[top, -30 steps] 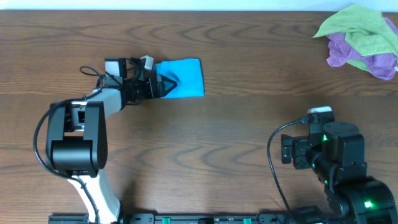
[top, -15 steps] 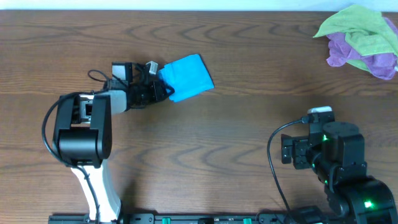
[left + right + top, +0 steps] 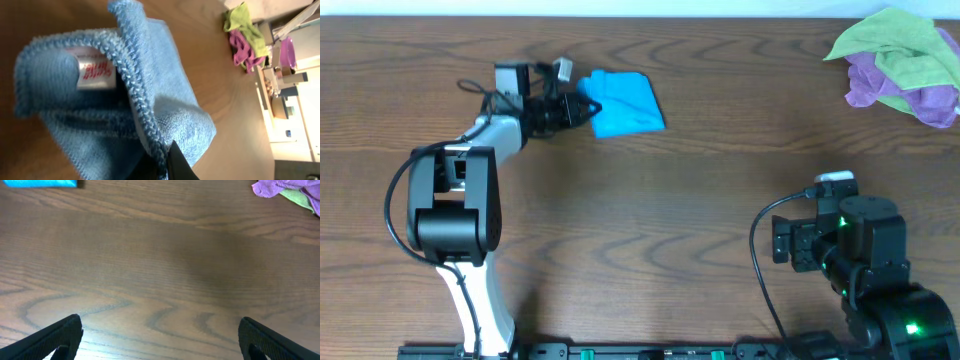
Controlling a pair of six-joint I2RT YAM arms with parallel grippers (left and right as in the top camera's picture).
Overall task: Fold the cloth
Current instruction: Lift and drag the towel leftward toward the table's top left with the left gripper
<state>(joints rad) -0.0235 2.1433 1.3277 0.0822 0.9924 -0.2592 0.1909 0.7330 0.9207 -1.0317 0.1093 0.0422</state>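
The blue cloth (image 3: 625,102) lies folded at the back left of the wooden table. My left gripper (image 3: 583,106) is shut on its left edge. Close up in the left wrist view, the cloth (image 3: 165,90) fills the left and middle of the frame, its stitched hem and a white label showing, and the hem is pinched in my left gripper (image 3: 167,162) at the bottom of the frame. My right gripper (image 3: 160,340) stands open high over bare wood at the front right, with nothing between its fingers. The blue cloth (image 3: 42,183) shows as a sliver at the top left of the right wrist view.
A heap of green and purple cloths (image 3: 900,62) lies at the back right corner, also seen in the right wrist view as purple and green cloths (image 3: 290,190). The right arm's base (image 3: 865,265) stands at the front right.
My left gripper has shut on the cloth's left edge and carried it toward the back of the table, turning the cloth slightly. The right arm has not moved.
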